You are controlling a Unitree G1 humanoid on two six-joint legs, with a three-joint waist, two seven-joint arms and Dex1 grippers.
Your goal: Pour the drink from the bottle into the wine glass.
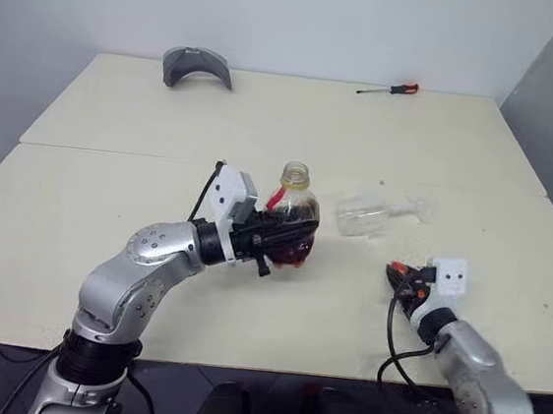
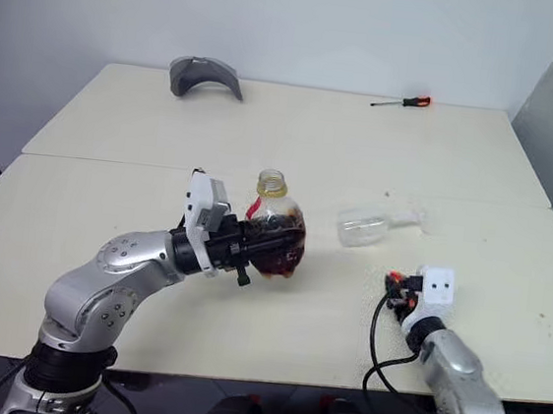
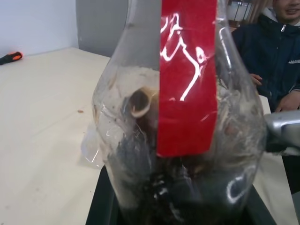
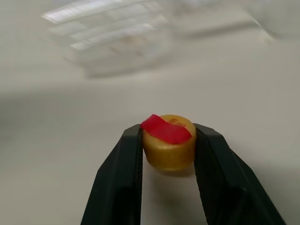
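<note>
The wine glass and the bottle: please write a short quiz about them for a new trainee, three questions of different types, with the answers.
1. True or false: the wine glass stands upright on the table.
2. What does the right gripper hold between its fingers?
   A. a screwdriver
   B. the yellow cap
   C. the stem of the glass
3. Fill the gap: the left gripper holds the bottle, and the bottle's mouth is ____ (open or capped).

Key
1. False. The glass lies on its side, to the right of the bottle.
2. B. The yellow cap, with a piece of red tape on it, sits between the fingers.
3. Open. The neck has no cap, and dark drink is inside the bottle.
</note>
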